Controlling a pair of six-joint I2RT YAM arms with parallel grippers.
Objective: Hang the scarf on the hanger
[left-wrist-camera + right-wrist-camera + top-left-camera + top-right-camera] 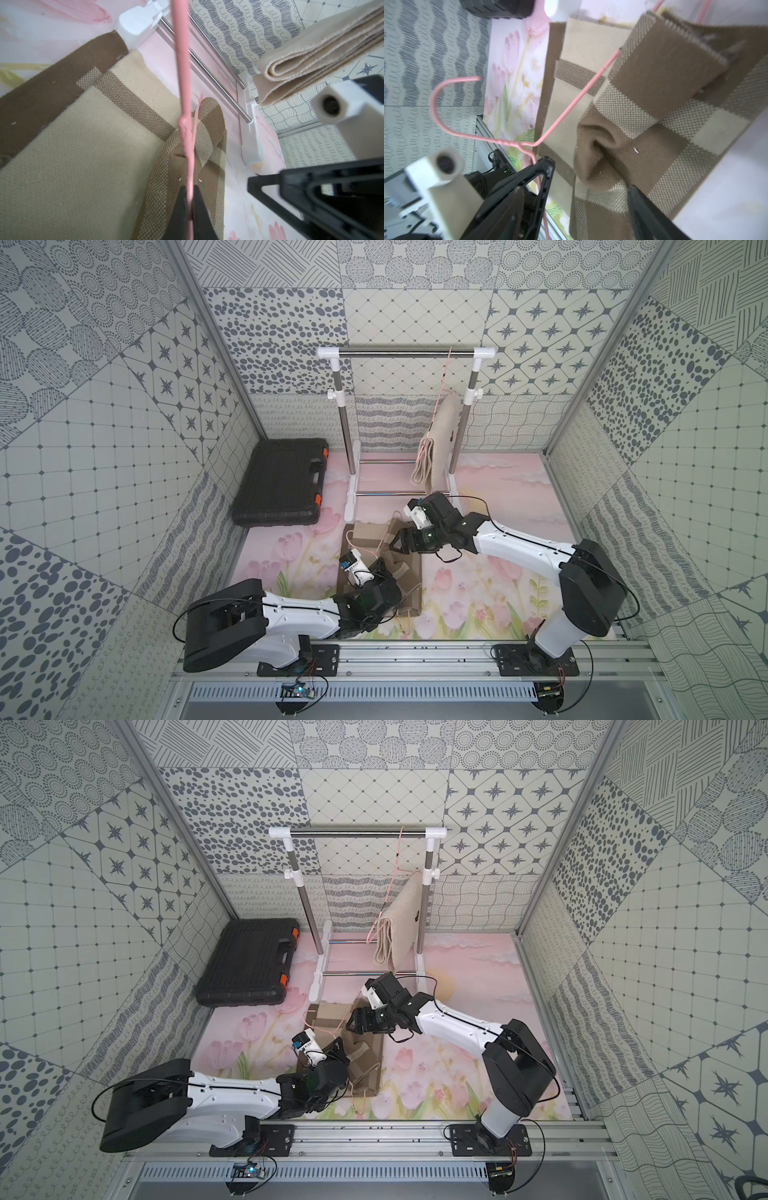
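The checked brown-and-beige scarf (411, 576) lies rumpled near the middle of the floral mat (498, 497), reaching toward its front edge. The pink wire hanger (566, 110) rests on it, one arm running in under a folded-over band of cloth. The left gripper (189, 188) pinches the wire just below its twisted neck. The right gripper (589, 174) hangs over a raised fold with its fingers spread, holding nothing. Behind stands a clothes rack (405, 353) carrying a folded beige cloth (436, 439) (on its own pink hanger). A black tool case (278, 485) sits at the mat's back-left corner.
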